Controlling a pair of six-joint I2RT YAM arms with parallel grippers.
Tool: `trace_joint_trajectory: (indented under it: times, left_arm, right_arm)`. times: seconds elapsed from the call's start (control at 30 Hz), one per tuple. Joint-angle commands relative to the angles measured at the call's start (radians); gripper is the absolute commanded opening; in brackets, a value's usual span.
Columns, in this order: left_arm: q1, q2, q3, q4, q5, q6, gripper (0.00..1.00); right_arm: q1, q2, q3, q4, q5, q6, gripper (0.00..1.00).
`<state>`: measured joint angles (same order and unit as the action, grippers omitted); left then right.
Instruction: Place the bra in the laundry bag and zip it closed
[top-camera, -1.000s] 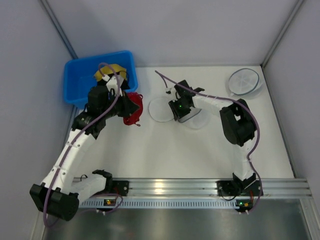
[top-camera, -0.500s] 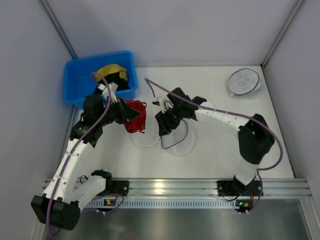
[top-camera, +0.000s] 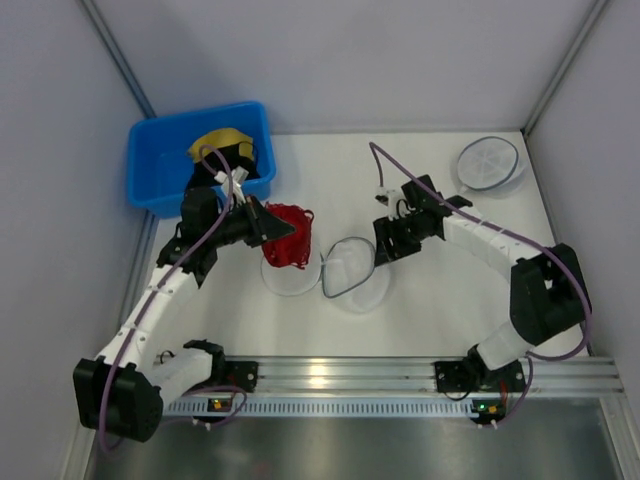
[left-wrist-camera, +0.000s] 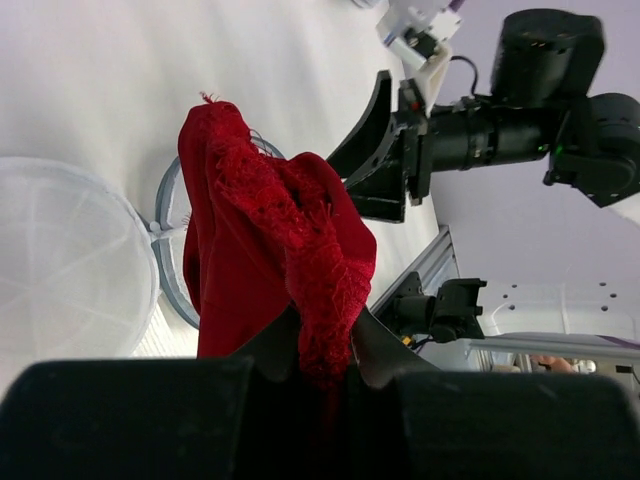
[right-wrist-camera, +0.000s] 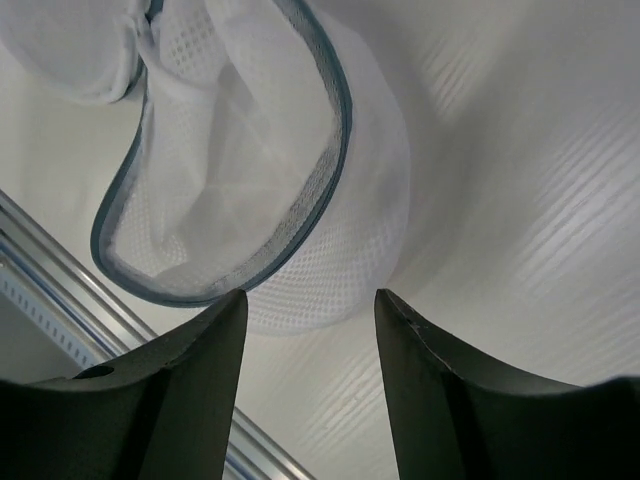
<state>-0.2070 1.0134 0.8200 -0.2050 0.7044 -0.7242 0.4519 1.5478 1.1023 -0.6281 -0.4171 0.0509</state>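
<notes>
Left gripper (top-camera: 272, 228): we see its jaws clamped on the bra (top-camera: 289, 240), pinching one end of the fabric between the fingertips
Bra: bright red and lacy, bunched into a loose wad that sticks out beyond the left jaws; it is off the table
Bra against the bag: from above we see it over the far rim of the left half of the laundry bag (top-camera: 365, 290); we cannot tell whether it touches the mesh
Laundry bag: lies open on the table (top-camera: 430, 320), its two white mesh halves side by side and joined in the middle, with the dark zipper rim curling up on the right half
Right gripper (right-wrist-camera: 310, 300): jaws spread wide with nothing between them; the right half of the bag sits just ahead of its fingertips
Surface: a plain white tabletop, with a metal rail (top-camera: 330, 375) along the near edge where both arms are bolted
Far left: a blue bin (top-camera: 160, 170) holding a yellow garment (top-camera: 222, 143) and a dark garment (top-camera: 255, 165)
Far right: a second round mesh bag (top-camera: 488, 163) with a spoke pattern, well apart from both arms
Room: pale grey wall panels (top-camera: 350, 60) close in the table on three sides
</notes>
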Motion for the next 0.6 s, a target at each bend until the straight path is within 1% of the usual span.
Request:
trace_joint_trajectory:
  times: [0.0, 0.1, 0.27, 0.37, 0.53, 0.57]
  left_arm:
    - [0.001, 0.016, -0.021, 0.131, 0.056, -0.047, 0.0]
    - [-0.003, 0.03, -0.041, 0.153, 0.066, -0.052, 0.0]
    - [-0.003, 0.051, -0.065, 0.174, 0.075, -0.057, 0.0]
    - [-0.005, 0.053, -0.074, 0.18, 0.076, -0.06, 0.0]
    - [-0.003, 0.036, -0.09, 0.187, 0.072, -0.058, 0.0]
    - [-0.003, 0.033, -0.097, 0.187, 0.067, -0.058, 0.0]
  right_arm:
    - [-0.004, 0.004, -0.024, 0.004, -0.081, 0.059, 0.54]
    - [-0.004, 0.044, -0.019, 0.01, -0.126, 0.07, 0.54]
    - [-0.005, 0.127, 0.031, 0.016, -0.178, 0.092, 0.5]
    - [-0.005, 0.169, 0.057, 0.022, -0.213, 0.119, 0.42]
    - [-0.025, 0.198, 0.076, 0.048, -0.262, 0.168, 0.4]
    - [-0.027, 0.193, 0.076, 0.054, -0.261, 0.173, 0.36]
